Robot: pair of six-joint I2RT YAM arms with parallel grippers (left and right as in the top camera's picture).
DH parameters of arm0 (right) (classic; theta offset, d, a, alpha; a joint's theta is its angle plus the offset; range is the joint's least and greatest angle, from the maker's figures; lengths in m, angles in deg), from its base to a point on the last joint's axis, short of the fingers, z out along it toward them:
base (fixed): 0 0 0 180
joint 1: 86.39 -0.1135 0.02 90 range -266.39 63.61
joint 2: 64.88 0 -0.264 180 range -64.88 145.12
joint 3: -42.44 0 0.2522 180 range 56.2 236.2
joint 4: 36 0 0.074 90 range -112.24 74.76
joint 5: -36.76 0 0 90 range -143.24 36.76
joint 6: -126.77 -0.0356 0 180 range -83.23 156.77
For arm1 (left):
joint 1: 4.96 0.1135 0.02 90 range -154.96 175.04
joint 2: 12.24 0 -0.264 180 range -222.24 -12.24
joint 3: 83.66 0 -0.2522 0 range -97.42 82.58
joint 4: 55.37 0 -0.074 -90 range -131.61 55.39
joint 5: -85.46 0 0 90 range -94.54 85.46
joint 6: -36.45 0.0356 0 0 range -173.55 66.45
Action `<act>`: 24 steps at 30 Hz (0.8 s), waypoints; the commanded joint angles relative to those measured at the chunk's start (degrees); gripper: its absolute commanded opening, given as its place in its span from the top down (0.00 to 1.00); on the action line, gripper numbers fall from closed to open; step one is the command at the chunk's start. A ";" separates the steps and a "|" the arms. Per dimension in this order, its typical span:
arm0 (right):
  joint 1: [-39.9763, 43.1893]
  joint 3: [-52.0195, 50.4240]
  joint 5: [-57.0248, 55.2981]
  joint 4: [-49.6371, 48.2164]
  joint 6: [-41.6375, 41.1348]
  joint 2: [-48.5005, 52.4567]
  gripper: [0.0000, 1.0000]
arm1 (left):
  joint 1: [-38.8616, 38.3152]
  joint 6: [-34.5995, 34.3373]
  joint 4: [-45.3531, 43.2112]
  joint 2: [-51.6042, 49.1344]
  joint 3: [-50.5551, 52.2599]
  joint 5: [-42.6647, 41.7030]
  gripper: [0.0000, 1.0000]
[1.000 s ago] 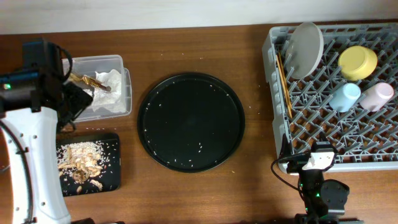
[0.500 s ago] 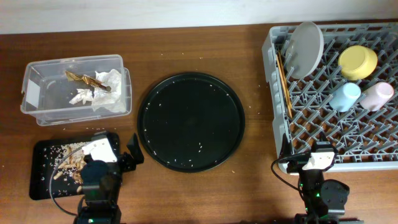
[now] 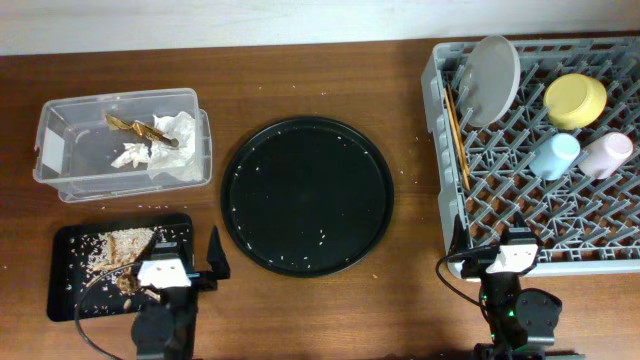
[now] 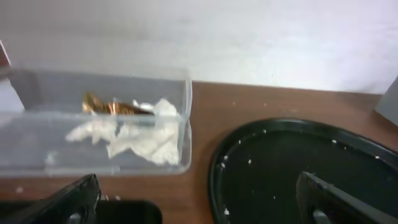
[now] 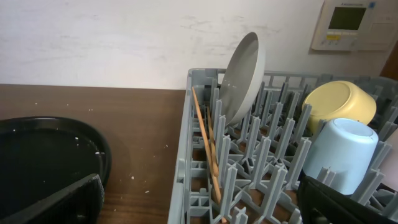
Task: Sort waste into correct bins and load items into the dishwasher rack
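The dishwasher rack (image 3: 520, 215), a grey pegged lattice at the right, is seen loaded. The clear tub (image 3: 60, 170) at the left is given over to crumpled napkins (image 3: 172, 135). The round grey plate (image 3: 492, 75) is stood on edge between pegs and the yellow bowl (image 3: 575, 100) is tipped, probably for draining. The left gripper (image 4: 199, 196) and right gripper (image 5: 199, 199) are spread wide, and nothing is gripped.

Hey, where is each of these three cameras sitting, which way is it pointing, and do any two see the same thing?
Overhead: above the table, looking straight down; left gripper and right gripper show at the near edge.
Left wrist: low, near left, facing the far wall over the clear tub; its open fingers frame the bottom corners.
Right wrist: low, near right, facing the wall over the dishwasher rack; open fingers likewise.
Shared: both wrist views catch the round black tray.
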 commanded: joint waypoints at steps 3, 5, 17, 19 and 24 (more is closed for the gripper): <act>-0.26 -0.37 0.66 0.22 0.15 -0.39 0.02 | -0.17 9.70 0.31 1.90 0.26 -0.15 0.01; -0.26 -0.37 0.66 0.22 0.15 -0.39 0.02 | -0.17 10.36 0.33 1.90 0.26 -0.50 0.01; -0.26 -0.37 0.66 0.22 0.15 -0.39 0.02 | -0.17 10.38 0.26 1.88 0.24 -0.59 0.01; -0.26 -0.37 0.66 0.22 0.15 -0.39 0.02 | -0.17 10.38 0.28 1.88 0.24 -0.59 0.01; -0.26 -0.37 0.66 0.22 0.15 -0.39 0.02 | -0.17 10.38 0.28 1.88 0.24 -0.59 0.01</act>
